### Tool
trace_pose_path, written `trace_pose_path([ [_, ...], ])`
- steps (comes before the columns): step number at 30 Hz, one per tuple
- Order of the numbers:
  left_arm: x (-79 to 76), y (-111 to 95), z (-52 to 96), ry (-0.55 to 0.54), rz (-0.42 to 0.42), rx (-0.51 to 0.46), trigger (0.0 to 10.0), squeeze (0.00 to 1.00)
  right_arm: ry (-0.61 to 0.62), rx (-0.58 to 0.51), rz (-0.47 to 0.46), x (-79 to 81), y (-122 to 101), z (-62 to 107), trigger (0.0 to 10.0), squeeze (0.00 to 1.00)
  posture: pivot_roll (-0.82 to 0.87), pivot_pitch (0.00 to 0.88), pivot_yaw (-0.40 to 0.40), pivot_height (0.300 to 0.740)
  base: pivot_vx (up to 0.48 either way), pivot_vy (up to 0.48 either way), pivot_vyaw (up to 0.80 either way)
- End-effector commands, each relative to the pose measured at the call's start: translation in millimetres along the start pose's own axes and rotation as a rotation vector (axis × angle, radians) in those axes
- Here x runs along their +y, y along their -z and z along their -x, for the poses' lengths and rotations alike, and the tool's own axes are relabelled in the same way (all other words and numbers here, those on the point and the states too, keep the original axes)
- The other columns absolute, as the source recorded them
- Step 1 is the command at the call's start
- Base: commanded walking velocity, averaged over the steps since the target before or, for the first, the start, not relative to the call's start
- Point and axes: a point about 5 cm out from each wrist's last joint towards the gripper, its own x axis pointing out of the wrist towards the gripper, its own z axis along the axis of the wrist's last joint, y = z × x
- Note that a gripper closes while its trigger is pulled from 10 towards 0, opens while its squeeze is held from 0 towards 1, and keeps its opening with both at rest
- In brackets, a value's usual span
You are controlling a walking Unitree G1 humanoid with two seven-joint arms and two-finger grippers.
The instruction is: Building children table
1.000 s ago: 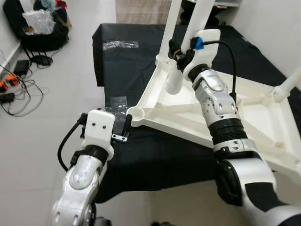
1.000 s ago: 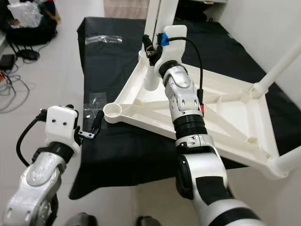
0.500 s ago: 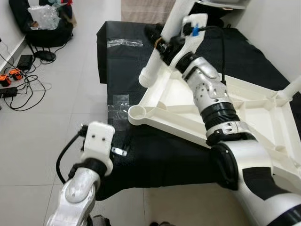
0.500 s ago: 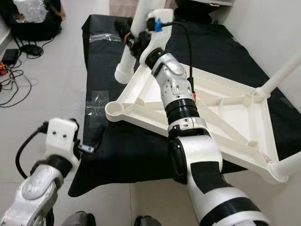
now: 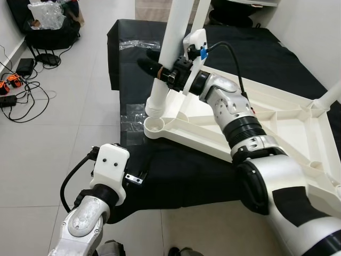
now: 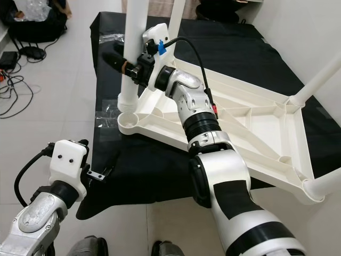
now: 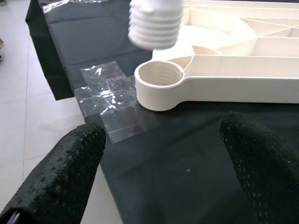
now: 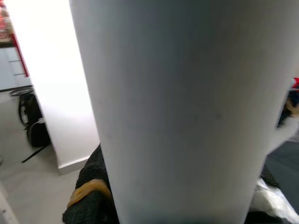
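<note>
Hovering now over the corner socket (image 5: 155, 126): leg (image 5: 168, 58) in right end effector (image 5: 160, 68).

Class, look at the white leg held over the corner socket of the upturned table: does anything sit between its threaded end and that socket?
Nothing visible. The right gripper holds the leg with its threaded end just above the open socket.

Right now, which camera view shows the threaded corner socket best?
The left wrist view: the socket faces the camera with its inner threads visible, the leg's threaded end just above. Both eye views show it small, from above.
</note>
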Motion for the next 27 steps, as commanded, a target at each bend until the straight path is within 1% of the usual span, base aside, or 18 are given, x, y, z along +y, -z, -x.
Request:
trace_pose_path([
  [1,-6.9,-4,3.8,0.015,0.017,-0.004,10.0,0.00,-0.028,0.012,0.026,2.3,-1,-3.3,10.0,0.00,0.10,0.217,-0.152,0.740,0.000,0.000,0.00],
  [5,-8.6,-7,5.5,0.021,0.022,-0.014,10.0,0.00,-0.030,0.019,0.029,2.3,-1,-4.6,10.0,0.00,0.10,0.221,-0.152,0.740,0.000,0.000,0.00],
  [6,-10.3,-10,7.0,0.027,0.024,-0.020,10.0,0.00,-0.044,0.031,0.041,2.1,-1,-4.5,10.0,0.00,0.11,0.240,-0.156,0.740,0.000,0.000,0.00],
  [7,-11.4,-12,8.0,0.030,0.024,-0.023,10.0,0.00,-0.054,0.039,0.050,2.0,-1,-4.2,10.0,0.00,0.11,0.240,-0.156,0.740,0.000,0.000,0.00],
  [8,-12.0,-13,9.6,0.032,0.026,-0.026,10.0,0.00,-0.074,0.045,0.042,1.1,-2,-2.5,10.0,0.00,0.11,0.257,-0.156,0.740,0.000,0.000,0.00],
  [14,-10.3,-16,14.0,0.027,0.027,-0.022,10.0,0.00,-0.128,0.057,0.037,-2.2,-7,4.3,10.0,0.00,0.11,0.278,-0.153,0.740,0.000,0.000,0.00],
  [17,-10.2,-16,14.7,0.025,0.027,-0.020,10.0,0.00,-0.131,0.058,0.038,-2.6,-7,4.8,10.0,0.00,0.11,0.278,-0.153,0.740,0.000,0.000,0.00],
  [20,-11.3,-17,14.0,0.035,0.023,-0.011,10.0,0.00,-0.212,0.042,0.028,-0.3,-13,5.9,10.0,0.00,0.11,0.285,-0.139,0.740,0.000,0.000,0.00],
  [23,-12.5,-17,13.2,0.043,0.020,-0.009,10.0,0.00,-0.247,0.050,0.043,1.9,-13,5.3,10.0,0.00,0.11,0.285,-0.139,0.740,0.000,0.000,0.00],
  [27,-11.8,-18,12.6,0.043,0.016,-0.008,10.0,0.00,-0.266,0.056,0.036,3.5,-12,4.4,10.0,0.00,0.11,0.290,-0.137,0.740,0.000,0.000,0.00],
])
